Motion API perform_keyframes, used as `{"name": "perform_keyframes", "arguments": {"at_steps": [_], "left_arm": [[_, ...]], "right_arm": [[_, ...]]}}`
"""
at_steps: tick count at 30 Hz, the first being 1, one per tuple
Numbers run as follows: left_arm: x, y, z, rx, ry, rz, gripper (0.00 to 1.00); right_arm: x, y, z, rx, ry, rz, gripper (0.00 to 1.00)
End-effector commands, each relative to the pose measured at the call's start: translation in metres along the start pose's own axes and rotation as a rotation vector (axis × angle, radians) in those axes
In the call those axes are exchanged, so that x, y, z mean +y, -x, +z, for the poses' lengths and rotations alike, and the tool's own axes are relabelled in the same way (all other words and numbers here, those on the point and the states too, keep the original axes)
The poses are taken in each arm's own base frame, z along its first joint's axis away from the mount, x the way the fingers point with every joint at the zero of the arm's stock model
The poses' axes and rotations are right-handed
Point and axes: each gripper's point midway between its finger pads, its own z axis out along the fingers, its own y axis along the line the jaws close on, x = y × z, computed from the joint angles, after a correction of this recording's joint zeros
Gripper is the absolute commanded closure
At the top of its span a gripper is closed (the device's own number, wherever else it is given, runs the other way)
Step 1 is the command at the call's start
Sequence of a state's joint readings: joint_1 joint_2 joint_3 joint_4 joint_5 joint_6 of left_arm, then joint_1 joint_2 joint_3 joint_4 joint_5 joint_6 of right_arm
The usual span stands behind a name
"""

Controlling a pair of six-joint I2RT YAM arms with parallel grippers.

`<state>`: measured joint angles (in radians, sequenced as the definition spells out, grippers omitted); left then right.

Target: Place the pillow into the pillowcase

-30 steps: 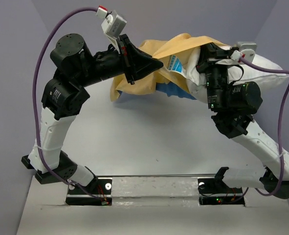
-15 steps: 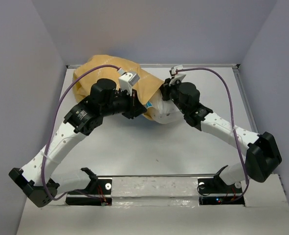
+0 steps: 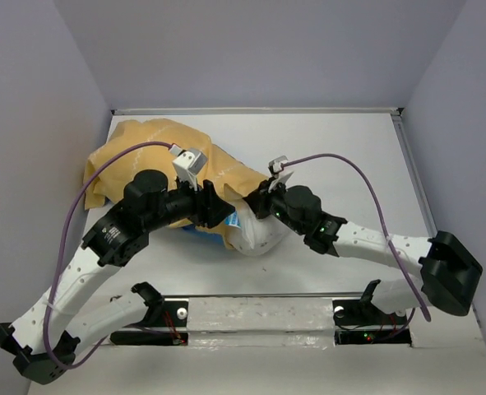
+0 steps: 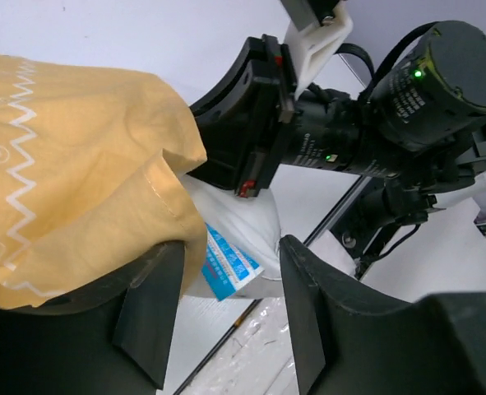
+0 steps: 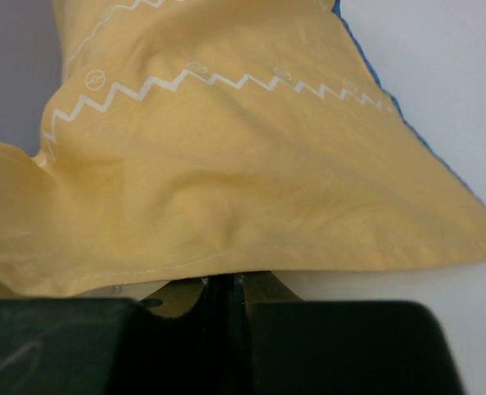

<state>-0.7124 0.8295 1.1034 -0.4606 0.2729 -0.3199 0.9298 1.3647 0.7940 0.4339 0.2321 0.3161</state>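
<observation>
The mustard-yellow pillowcase (image 3: pixel 148 152) lies bunched at the back left of the table, covering most of the white pillow. One pillow corner (image 3: pixel 259 237) pokes out of its mouth near the middle. My left gripper (image 3: pixel 222 216) is open at that mouth. In the left wrist view the pillow corner (image 4: pixel 247 218) with its blue label (image 4: pixel 226 267) sits between the jaws of the left gripper (image 4: pixel 230 265), and the pillowcase (image 4: pixel 70 164) hangs against the left finger. My right gripper (image 3: pixel 255 206) is shut on the pillowcase hem (image 5: pixel 243 164). The tips of the right gripper (image 5: pixel 230 284) are hidden under the fabric.
Grey walls close the table (image 3: pixel 341 156) in at the back and both sides. A metal rail (image 3: pixel 259 309) with the arm bases runs along the near edge. Purple cables (image 3: pixel 354 177) loop above both arms. The two wrists sit close together.
Both arms came down from high up and drew toward the near left, bringing pillow and pillowcase down onto the table. My left gripper, shut before, has opened.
</observation>
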Motion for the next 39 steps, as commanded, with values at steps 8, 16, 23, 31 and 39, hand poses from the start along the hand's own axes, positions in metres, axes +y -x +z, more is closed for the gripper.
{"name": "perform_keyframes", "arguments": {"at_steps": [8, 16, 23, 31, 39], "left_arm": [[-0.023, 0.043, -0.010, -0.114, -0.067, 0.075, 0.14], [-0.002, 0.021, 0.040, -0.002, 0.009, 0.096, 0.12], [0.030, 0.009, 0.099, 0.062, 0.221, 0.180, 0.12], [0.044, -0.022, 0.138, 0.173, 0.287, 0.273, 0.12], [0.044, -0.042, 0.163, 0.240, 0.332, 0.381, 0.14]], "right_arm": [[-0.013, -0.024, -0.075, 0.215, -0.004, 0.044, 0.18], [-0.042, -0.023, -0.114, 0.235, -0.151, 0.077, 0.55], [-0.051, -0.026, -0.125, 0.214, -0.182, 0.107, 1.00], [-0.051, -0.028, -0.132, 0.187, -0.160, 0.123, 1.00], [-0.045, -0.029, -0.122, 0.175, -0.130, 0.134, 0.88]]}}
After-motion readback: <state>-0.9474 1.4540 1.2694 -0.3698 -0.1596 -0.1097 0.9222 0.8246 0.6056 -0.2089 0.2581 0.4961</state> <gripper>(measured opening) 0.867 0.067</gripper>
